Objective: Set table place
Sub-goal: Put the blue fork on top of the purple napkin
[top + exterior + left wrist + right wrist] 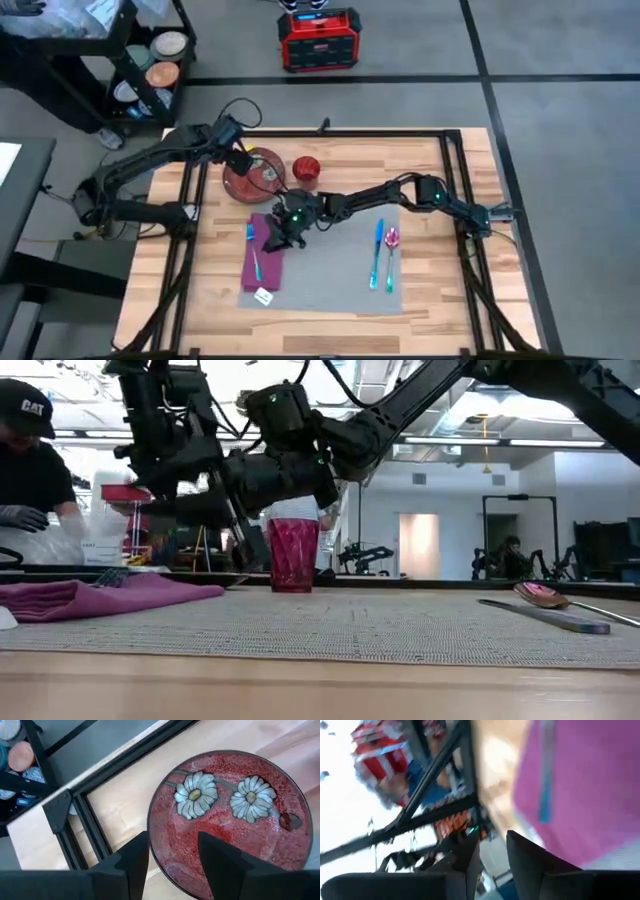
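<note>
Glazed round floral plate (pixel 230 815) under left fingers (pixel 135 857), parted; right fingers (pixel 522 852) parted, empty.

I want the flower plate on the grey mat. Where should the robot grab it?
By its rim, probably. The plate lies flat on the table, so only the thin edge offers a hold. The left gripper is open and already straddles the near rim from above; closing there, one finger inside and one outside, looks best.

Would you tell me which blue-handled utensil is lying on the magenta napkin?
The blue-handled fork, on the magenta cloth napkin; the other two lie on the grey placemat.
</note>
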